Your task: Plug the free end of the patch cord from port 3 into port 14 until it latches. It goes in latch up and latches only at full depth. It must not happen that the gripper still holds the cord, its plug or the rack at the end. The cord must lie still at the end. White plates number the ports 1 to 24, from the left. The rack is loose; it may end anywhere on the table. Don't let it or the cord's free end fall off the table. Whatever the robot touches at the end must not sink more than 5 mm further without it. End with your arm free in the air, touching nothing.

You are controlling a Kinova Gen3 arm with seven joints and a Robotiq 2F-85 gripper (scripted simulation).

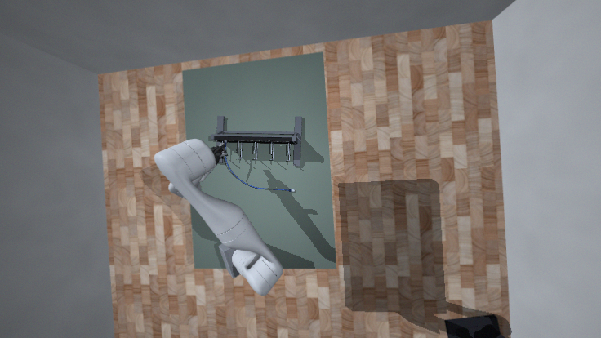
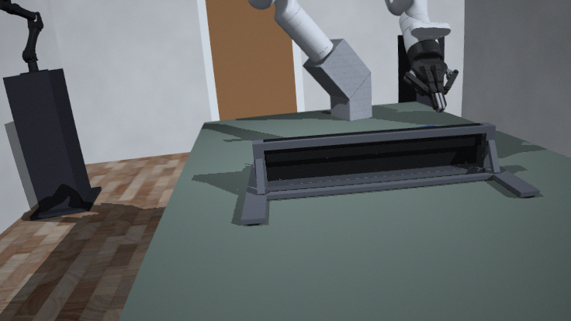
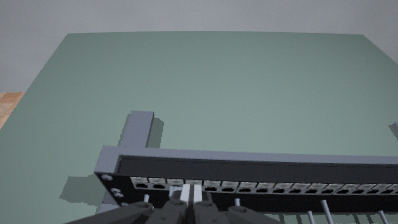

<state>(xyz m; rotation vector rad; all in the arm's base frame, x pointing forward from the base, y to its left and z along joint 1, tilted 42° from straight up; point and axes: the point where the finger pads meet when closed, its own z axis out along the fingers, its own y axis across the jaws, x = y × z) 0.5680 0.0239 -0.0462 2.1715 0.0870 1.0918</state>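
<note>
The grey and black rack stands on the green table. Its row of ports with white plates crosses the lower wrist view; the numbers cannot be read. The blue cord curves from the rack's left end to its pale free plug, which lies on the table in front of the rack's right part. In the wrist view a pale blue plug sits at port 3, partly hidden by the fingers. My gripper is shut and empty, above and in front of the rack's left end.
Several thin metal guide bars stick out from the rack's front. The rack's feet stand at both ends. The green table has its left edge close beyond the rack's left end.
</note>
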